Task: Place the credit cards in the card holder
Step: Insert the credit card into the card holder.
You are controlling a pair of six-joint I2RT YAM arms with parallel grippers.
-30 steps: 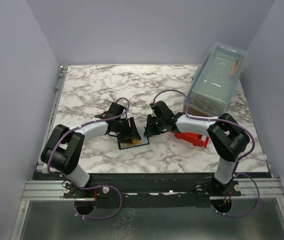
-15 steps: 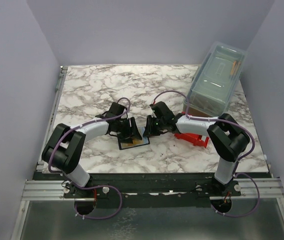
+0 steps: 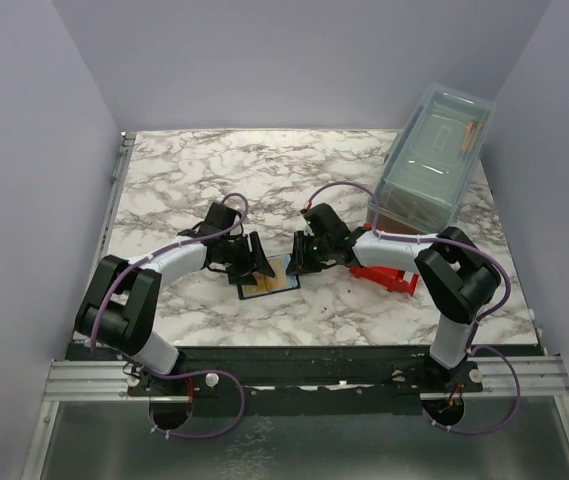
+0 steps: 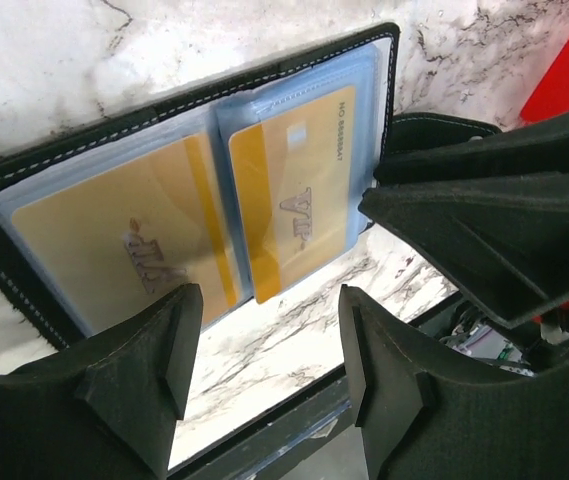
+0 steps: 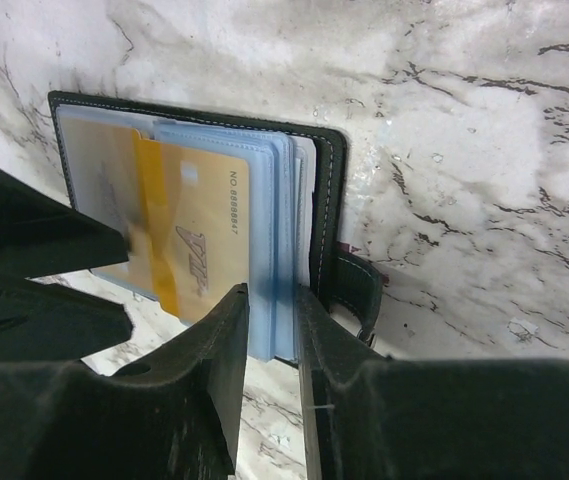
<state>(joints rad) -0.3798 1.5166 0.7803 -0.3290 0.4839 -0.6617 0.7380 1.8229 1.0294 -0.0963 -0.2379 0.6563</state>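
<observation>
White-grey marble tabletop (image 3: 184,170); plain lavender walls (image 3: 294,60) on three sides; even light.

readable stuff, all inside open card holder (image 4: 388,90):
- credit card (image 4: 294,200), holder's right half in left wrist view: tiny "NO 8888…" along edge nearest holder's outer rim, tail digits too small to trust. big slanted "VIP" mid-card
- second credit card (image 4: 114,255), holder's other half: same "VIP" mark
- right wrist view: same "NO 8888…" line and "VIP" on first card
</observation>
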